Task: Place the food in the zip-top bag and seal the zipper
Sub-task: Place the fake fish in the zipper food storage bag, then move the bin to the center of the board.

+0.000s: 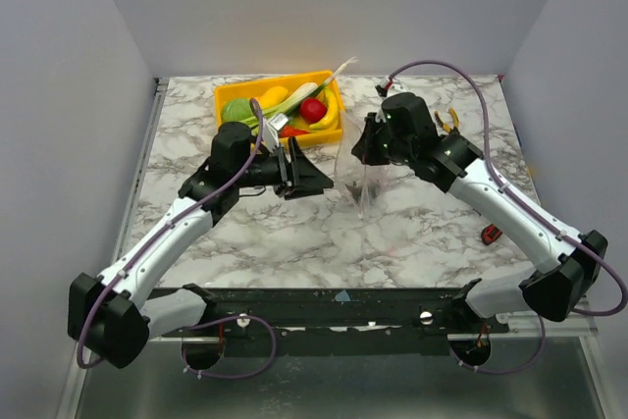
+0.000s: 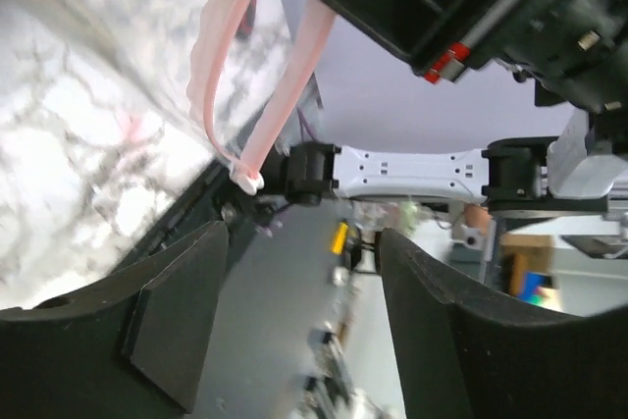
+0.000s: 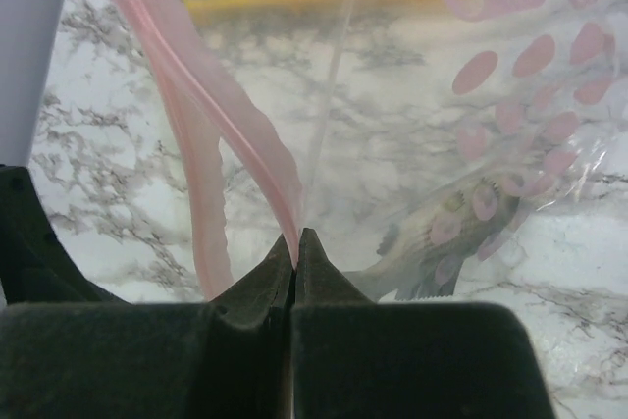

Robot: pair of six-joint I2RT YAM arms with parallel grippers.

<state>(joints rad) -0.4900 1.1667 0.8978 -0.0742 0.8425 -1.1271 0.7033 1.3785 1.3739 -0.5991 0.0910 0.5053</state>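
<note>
Right wrist: right gripper (image 3: 296,242) jaws clamped together on the zipper (image 3: 250,144); hold the mouth high and wide.
Left gripper (image 2: 304,240): jaws apart, empty; should fetch food (image 1: 313,110).

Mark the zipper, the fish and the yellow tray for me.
zipper (image 3: 221,120), right wrist view, middle of the pink strip.
fish (image 3: 437,240), right wrist view, its body.
yellow tray (image 1: 275,81), top external view, far rim.

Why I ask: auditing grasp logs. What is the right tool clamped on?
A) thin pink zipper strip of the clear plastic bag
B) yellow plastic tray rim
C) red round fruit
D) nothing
A: the right tool is shut on the thin pink zipper strip of the clear plastic bag.
</note>
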